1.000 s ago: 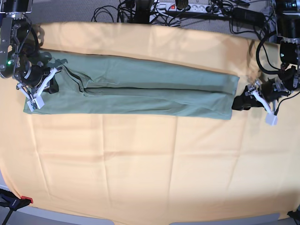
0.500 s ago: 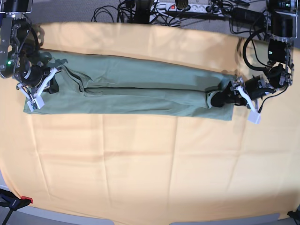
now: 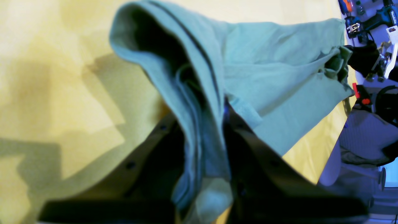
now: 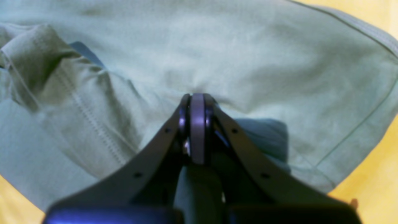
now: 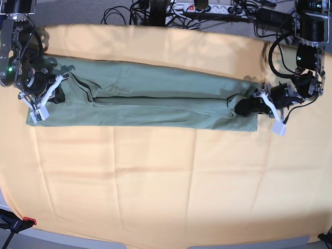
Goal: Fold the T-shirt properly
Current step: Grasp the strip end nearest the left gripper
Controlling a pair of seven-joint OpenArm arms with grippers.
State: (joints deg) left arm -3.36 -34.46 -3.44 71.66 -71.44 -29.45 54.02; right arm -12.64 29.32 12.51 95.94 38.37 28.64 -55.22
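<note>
Base view: we hold the T-shirt (image 5: 155, 101), folded lengthwise into a long green band, across the upper part of the yellow-orange table cloth (image 5: 155, 181); our right gripper (image 5: 42, 101) is pinched shut on the collar end at that view's left, our left gripper (image 5: 248, 106) clamped on bunched fabric at the hem end opposite, where the left wrist view shows cloth tenting up between its jaws; with an end in each claw, we judge the band is pinned ready for the crosswise fold, one end to be carried over the other
</note>
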